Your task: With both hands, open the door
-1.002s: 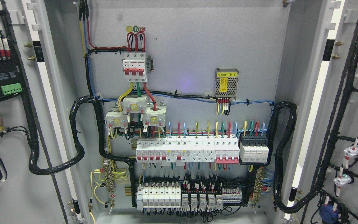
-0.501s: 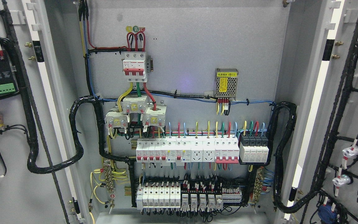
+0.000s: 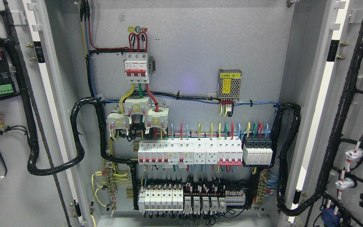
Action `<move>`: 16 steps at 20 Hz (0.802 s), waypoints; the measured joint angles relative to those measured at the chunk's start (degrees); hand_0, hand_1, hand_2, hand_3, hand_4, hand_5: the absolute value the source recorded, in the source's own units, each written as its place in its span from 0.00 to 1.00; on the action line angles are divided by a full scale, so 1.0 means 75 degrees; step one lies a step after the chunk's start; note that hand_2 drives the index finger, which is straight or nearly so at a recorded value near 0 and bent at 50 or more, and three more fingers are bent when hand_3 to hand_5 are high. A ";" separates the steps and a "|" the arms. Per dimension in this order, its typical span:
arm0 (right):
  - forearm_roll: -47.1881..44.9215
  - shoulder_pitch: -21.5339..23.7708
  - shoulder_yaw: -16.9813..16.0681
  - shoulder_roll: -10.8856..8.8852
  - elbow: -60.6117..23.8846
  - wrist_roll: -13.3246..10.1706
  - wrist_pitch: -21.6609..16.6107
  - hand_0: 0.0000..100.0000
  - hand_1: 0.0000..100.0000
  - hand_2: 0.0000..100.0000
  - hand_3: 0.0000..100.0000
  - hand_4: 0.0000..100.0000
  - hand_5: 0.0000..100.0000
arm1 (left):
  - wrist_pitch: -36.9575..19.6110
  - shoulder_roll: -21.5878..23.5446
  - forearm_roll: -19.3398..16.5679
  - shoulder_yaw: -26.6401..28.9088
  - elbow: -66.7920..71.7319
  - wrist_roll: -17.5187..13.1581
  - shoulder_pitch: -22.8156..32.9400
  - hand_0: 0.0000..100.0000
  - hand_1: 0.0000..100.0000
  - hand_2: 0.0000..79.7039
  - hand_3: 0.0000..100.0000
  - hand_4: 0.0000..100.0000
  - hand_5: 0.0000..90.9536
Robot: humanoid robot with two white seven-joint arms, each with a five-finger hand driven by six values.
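A green round sticker (image 3: 137, 29) at the upper left of the frame is showing the letter "B". A yellow label (image 3: 229, 75) on the metal power module (image 3: 229, 85), right of centre, is carrying print ending in "(B1)"; the characters before it are too small to read.

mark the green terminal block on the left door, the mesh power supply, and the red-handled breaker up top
green terminal block (image 3: 2, 89), head view, middle of its green face
mesh power supply (image 3: 229, 84), head view, centre of the perforated cover
red-handled breaker (image 3: 136, 68), head view, white body above the red handle
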 measured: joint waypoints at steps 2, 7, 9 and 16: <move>0.0081 -0.0102 0.0302 -0.0060 0.0017 0.0008 0.0000 0.12 0.39 0.00 0.00 0.00 0.00 | 0.0000 0.0001 0.0002 -0.0045 0.0030 -0.0002 -0.0034 0.12 0.39 0.00 0.00 0.00 0.00; 0.0320 -0.0299 0.0879 -0.0153 0.0062 0.0011 0.0000 0.12 0.39 0.00 0.00 0.00 0.00 | 0.0000 -0.0086 0.0006 -0.0237 -0.0075 0.0034 -0.0062 0.12 0.39 0.00 0.00 0.00 0.00; 0.0373 -0.0341 0.1048 -0.0179 0.0079 -0.0002 0.0000 0.12 0.39 0.00 0.00 0.00 0.00 | 0.0000 -0.0171 0.0004 -0.0343 -0.0214 0.0034 -0.0038 0.12 0.39 0.00 0.00 0.00 0.00; 0.0467 -0.0407 0.1526 -0.0236 0.0126 -0.0021 0.0019 0.12 0.39 0.00 0.00 0.00 0.00 | 0.0000 -0.0537 -0.0013 -0.0900 -0.0913 0.0046 0.0272 0.12 0.39 0.00 0.00 0.00 0.00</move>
